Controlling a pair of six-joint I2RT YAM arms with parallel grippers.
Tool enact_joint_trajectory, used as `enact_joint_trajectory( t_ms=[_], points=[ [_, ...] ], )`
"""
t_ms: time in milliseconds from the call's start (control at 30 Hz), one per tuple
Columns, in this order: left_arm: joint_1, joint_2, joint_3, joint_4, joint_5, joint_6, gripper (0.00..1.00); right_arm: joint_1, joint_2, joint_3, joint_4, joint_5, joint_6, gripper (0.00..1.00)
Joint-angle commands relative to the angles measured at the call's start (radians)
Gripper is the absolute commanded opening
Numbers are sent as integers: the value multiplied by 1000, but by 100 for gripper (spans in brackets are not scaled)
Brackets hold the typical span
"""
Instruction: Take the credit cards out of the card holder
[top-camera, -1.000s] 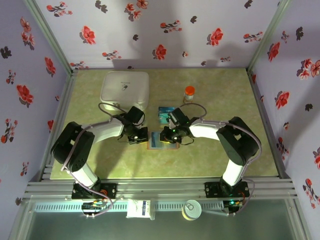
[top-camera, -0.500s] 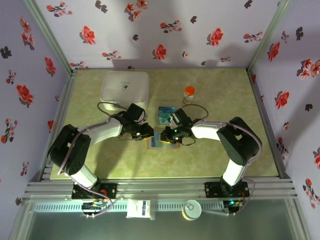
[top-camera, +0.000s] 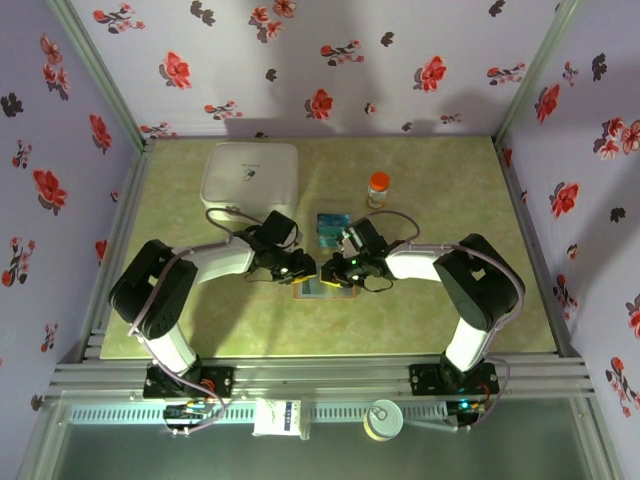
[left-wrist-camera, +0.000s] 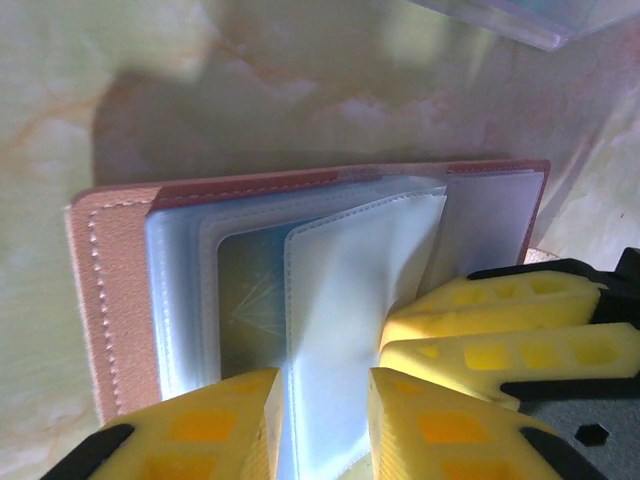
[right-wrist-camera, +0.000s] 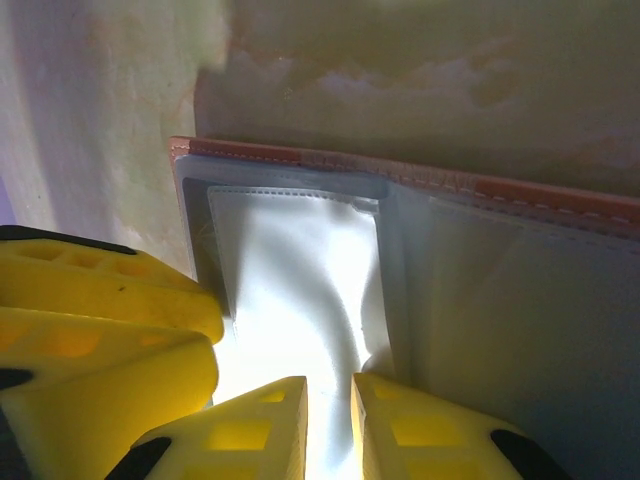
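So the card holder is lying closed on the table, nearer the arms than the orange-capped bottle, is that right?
Not quite: the card holder is lying open, not closed. The left wrist view shows its clear sleeves fanned out over the tan cover. The rest holds: it lies on the table, nearer the arms than the orange-capped bottle.

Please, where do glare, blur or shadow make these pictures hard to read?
Right wrist: glare burns the plastic sleeve of the card holder to white just above the right gripper. Left wrist: uneven light, a teal card reads through the sleeves, but the clear tray at the top edge is out of focus. Top external: soft arm shadows lie on the back wall.
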Motion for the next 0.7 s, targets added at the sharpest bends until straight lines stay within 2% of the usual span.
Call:
enact_joint_trajectory(
  t_ms=[0,167,400,533,667],
  points=[
    [-8,25,-1,26,16,-20,28,-7,-14,-21,13,-18,16,20],
    [-11,38,1,36,17,-28,27,-13,-15,-31,24,-22,18,20],
    [-16,37,7,52,17,-43,19,-15,-23,-42,49,-31,29,19],
    [-19,17,16,39,13,-42,18,-15,-80,-50,60,-29,40,19],
    [-22,-13,23,23,11,-44,18,-20,-172,-36,-22,26,13,21]
  ],
)
